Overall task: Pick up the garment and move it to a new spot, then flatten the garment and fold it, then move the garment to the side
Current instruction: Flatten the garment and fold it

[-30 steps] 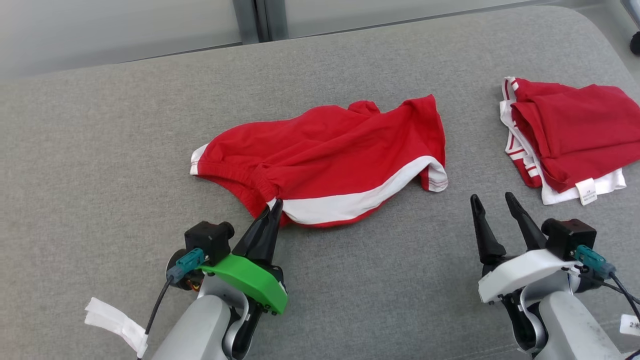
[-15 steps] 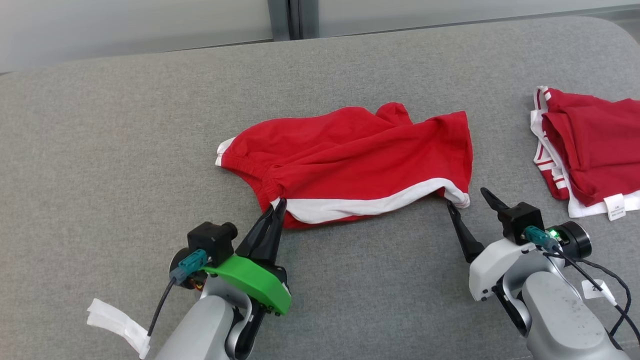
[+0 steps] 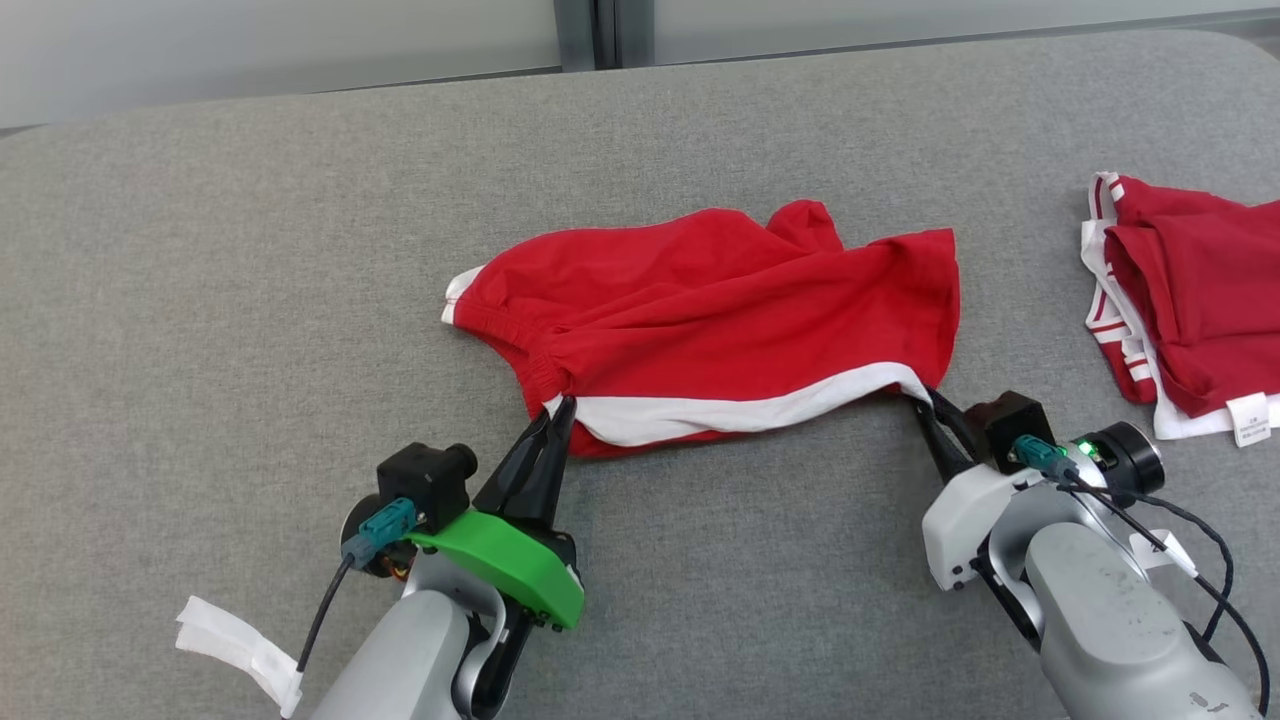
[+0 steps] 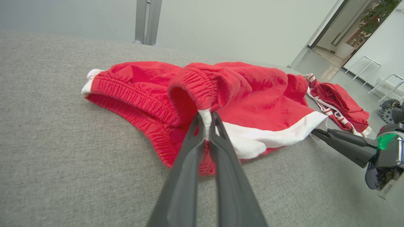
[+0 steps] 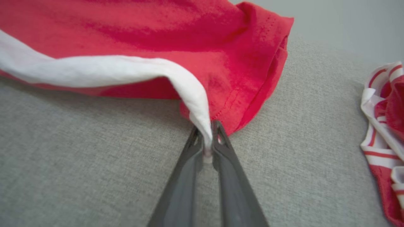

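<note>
**Item:** red garment point(image 3: 720, 320), white-trimmed shorts. It lies rumpled about midway across the grey upholstered surface point(image 3: 250, 300), its near white-banded edge strung between both tools.

**Left tool** point(image 3: 560, 402): narrow, pinched on the waistband end where the elastic meets the white band.

**Right tool** point(image 3: 925, 398): narrow, nipped on the white hem corner at the opposite end. The right wrist view shows little cloth between the tips.

**Step, as judged:** lift for relocation.

**Handling:** raise both ends together and level, keeping the edge lightly taut. A hard sideways pull may slip the thin right-hand bite.

**Surface:** woven, matte, likely to drag cloth. Lift clear before travelling.

**Also present:** second red-and-white pile point(image 3: 1190, 290), well apart at the right. Keep away from it.

**Room:** pale wall panels point(image 3: 250, 50), dark post point(image 3: 600, 30), potted plant point(image 4: 377, 19) beyond an opening.
</note>
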